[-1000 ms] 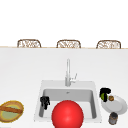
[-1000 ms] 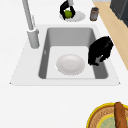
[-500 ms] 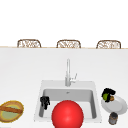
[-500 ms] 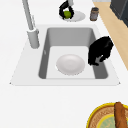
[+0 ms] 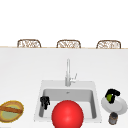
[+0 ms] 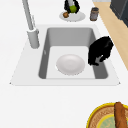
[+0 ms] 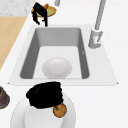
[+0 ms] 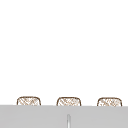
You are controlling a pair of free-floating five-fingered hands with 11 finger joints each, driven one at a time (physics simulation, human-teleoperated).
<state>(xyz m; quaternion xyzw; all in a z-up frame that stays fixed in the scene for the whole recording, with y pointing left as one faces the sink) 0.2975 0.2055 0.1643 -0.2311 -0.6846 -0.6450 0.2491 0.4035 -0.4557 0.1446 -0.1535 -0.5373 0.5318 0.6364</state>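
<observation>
While the left hand (image 5: 45,102) is hung with fingers curled down, holding nothing, over the grey steel sink (image 5: 40,88) at its left wall, a small green round fruit (image 5: 109,97) is clasped by the right hand (image 5: 112,94) above the round white plate (image 5: 120,107).

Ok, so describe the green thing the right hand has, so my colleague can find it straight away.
Start at the sink and go to the counter on its right, where a white plate sits. On it the right hand curls round a small round green fruit. Beside it lies a brownish-orange fruit, and a dark jar stands off the plate; only this fruit is green.
</observation>
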